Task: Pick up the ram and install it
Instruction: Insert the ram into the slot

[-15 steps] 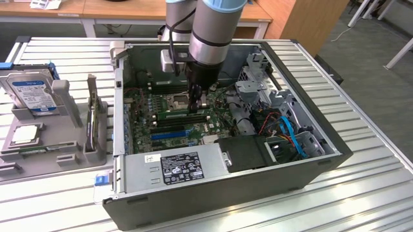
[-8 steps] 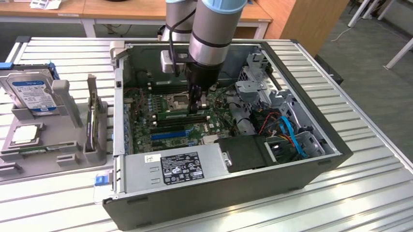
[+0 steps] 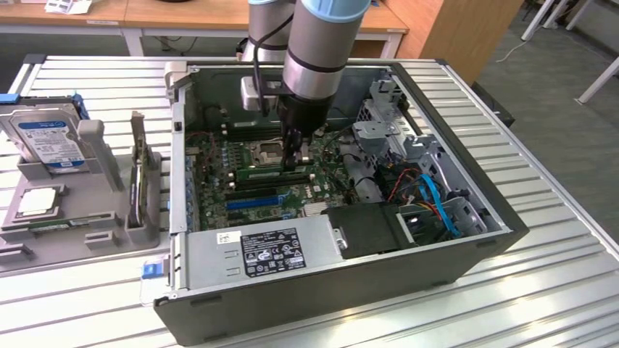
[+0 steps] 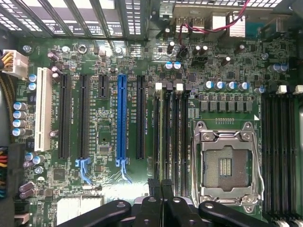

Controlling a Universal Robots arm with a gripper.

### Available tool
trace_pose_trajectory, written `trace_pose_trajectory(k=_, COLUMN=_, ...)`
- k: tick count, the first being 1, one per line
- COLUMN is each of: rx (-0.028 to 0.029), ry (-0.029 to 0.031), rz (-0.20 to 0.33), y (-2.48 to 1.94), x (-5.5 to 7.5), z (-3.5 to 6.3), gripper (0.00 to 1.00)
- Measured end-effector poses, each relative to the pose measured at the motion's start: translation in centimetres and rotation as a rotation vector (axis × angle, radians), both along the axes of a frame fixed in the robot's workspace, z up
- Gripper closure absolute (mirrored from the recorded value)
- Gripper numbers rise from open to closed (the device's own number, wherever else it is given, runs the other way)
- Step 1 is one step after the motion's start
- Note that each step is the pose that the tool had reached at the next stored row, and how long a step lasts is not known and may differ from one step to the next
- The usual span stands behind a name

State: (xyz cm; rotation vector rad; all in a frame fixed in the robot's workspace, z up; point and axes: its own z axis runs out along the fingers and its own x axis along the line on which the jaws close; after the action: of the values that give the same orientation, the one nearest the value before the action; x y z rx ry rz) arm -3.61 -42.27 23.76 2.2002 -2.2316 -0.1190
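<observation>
My gripper (image 3: 290, 161) reaches down into the open computer case, over the memory slots beside the empty processor socket (image 3: 269, 151). The ram (image 3: 271, 174) is a long green stick standing on edge in a slot right under the fingertips. In the wrist view it is a thin line (image 4: 163, 132) running along the slot away from the gripper (image 4: 161, 189). The two black fingers (image 4: 154, 194) are pressed together on the stick's near end. The socket (image 4: 227, 161) lies just beside that slot.
The case wall (image 3: 184, 167) and the power supply (image 3: 261, 250) hem in the motherboard, with drive cages and blue cables (image 3: 435, 199) at the exterior view's right. A grey tray (image 3: 19, 254) outside holds a blue-labelled hard drive (image 3: 48, 141), a square processor (image 3: 37, 201) and an upright thin board (image 3: 140, 170).
</observation>
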Motion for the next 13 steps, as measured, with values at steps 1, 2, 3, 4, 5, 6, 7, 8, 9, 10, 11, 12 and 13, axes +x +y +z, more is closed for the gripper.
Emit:
trace_pose_trajectory(k=1, rx=0.0, ry=0.0, rz=0.0, y=0.0, x=0.0, z=-0.03, gripper=0.89)
trace_pose_trajectory(k=2, rx=0.0, ry=0.0, rz=0.0, y=0.0, x=0.0, z=-0.05, gripper=0.89)
trace_pose_trajectory(k=3, rx=0.0, ry=0.0001, rz=-0.001, y=0.0, x=0.0, z=-0.08, gripper=0.89)
trace_pose_trajectory(k=4, rx=-0.0001, ry=0.0001, rz=-0.001, y=0.0, x=0.0, z=-0.1, gripper=0.89)
trace_pose_trajectory(k=5, rx=-0.0002, ry=0.0001, rz=-0.001, y=0.0, x=0.0, z=-0.1, gripper=0.89)
trace_pose_trajectory(k=6, rx=0.0, ry=0.0, rz=-0.001, y=0.0, x=0.0, z=-0.11, gripper=0.89)
trace_pose_trajectory(k=7, rx=-0.0001, ry=0.0, rz=-0.001, y=0.0, x=0.0, z=-0.11, gripper=0.89)
trace_pose_trajectory(k=8, rx=0.0, ry=0.0, rz=-0.001, y=0.0, x=-0.01, z=-0.11, gripper=0.89)
trace_pose_trajectory(k=9, rx=0.0, ry=0.0, rz=-0.001, y=0.0, x=-0.03, z=-0.11, gripper=0.89)
trace_pose_trajectory(k=10, rx=0.0, ry=0.0, rz=-0.001, y=0.0, x=-0.05, z=-0.11, gripper=0.89)
trace_pose_trajectory(k=11, rx=0.0001, ry=0.0, rz=-0.001, y=0.0, x=-0.06, z=-0.12, gripper=0.89)
trace_pose_trajectory(k=12, rx=0.0, ry=0.0, rz=-0.001, y=0.0, x=-0.09, z=-0.12, gripper=0.89)
trace_pose_trajectory(k=13, rx=0.0001, ry=-0.0001, rz=-0.001, y=0.0, x=-0.1, z=-0.12, gripper=0.89)
